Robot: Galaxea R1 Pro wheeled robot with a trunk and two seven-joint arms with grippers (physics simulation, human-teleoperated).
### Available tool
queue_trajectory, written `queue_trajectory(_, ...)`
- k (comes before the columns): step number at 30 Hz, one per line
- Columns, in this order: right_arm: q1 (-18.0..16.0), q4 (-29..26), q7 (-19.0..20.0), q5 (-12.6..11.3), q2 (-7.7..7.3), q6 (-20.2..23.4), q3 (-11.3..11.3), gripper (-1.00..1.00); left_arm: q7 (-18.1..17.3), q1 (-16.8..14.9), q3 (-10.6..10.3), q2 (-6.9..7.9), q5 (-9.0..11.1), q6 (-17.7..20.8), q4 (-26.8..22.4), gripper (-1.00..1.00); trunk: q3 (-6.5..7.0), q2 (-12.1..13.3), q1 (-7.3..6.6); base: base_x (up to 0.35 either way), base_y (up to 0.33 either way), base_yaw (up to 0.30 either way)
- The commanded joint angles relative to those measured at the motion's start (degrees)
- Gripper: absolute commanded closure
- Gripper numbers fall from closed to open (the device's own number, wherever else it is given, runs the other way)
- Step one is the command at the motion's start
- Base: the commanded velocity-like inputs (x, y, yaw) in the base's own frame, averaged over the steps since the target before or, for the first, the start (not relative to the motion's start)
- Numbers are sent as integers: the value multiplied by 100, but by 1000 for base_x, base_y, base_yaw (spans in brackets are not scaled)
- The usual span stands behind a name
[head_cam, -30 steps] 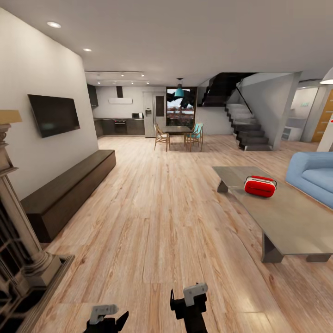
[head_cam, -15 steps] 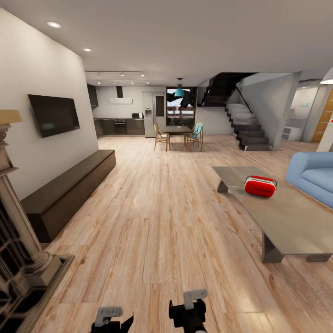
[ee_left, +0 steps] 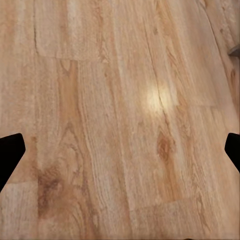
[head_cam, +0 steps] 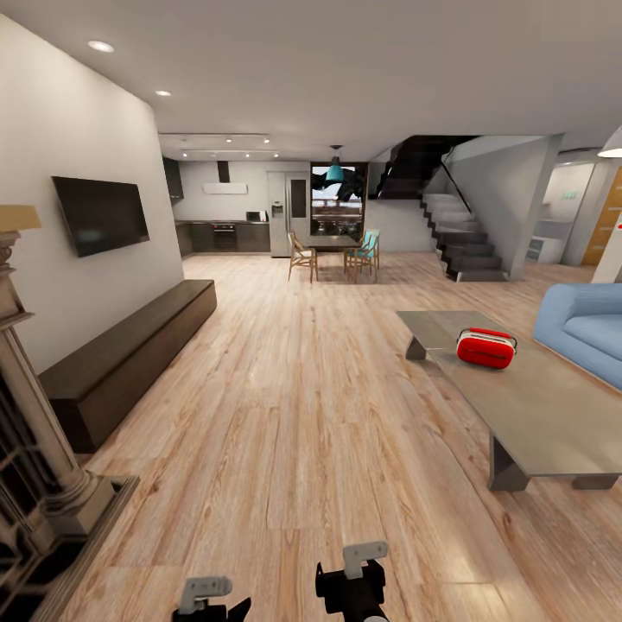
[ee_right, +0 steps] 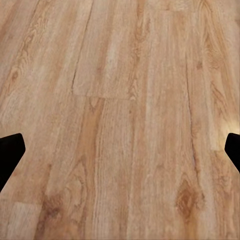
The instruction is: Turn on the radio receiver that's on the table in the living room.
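Nearest me both grippers, left [ee_left: 120,150] and right [ee_right: 120,150], hang over the plank floor [head_cam: 285,415] with fingers spread wide and empty, and farther ahead to my right the red radio receiver [head_cam: 485,347] sits on the grey table [head_cam: 536,406] beside the blue sofa [head_cam: 587,333].

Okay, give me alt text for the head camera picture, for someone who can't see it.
A red radio receiver sits on a low grey table ahead and to the right, beside a blue sofa, across a light wood floor. A wall TV hangs on the left; both grippers, left and right, show at the bottom edge.
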Motion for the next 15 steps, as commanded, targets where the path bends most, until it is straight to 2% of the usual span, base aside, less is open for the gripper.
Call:
queue_trajectory(1,0,0,0,-1,0,-2,-3,-100,0,1,-21,-11,-3,1,5,-100,0,0,0,0,0,0)
queue_trajectory(9,0,14,0,-8,0,-8,-7,-100,106,1,-65,-43,-32,17,22,-100,0,0,0,0,0,0)
queue_trajectory(15,0,18,0,-10,0,-7,-7,-100,796,2,-70,-224,-27,26,26,-100,0,0,0,0,0,0)
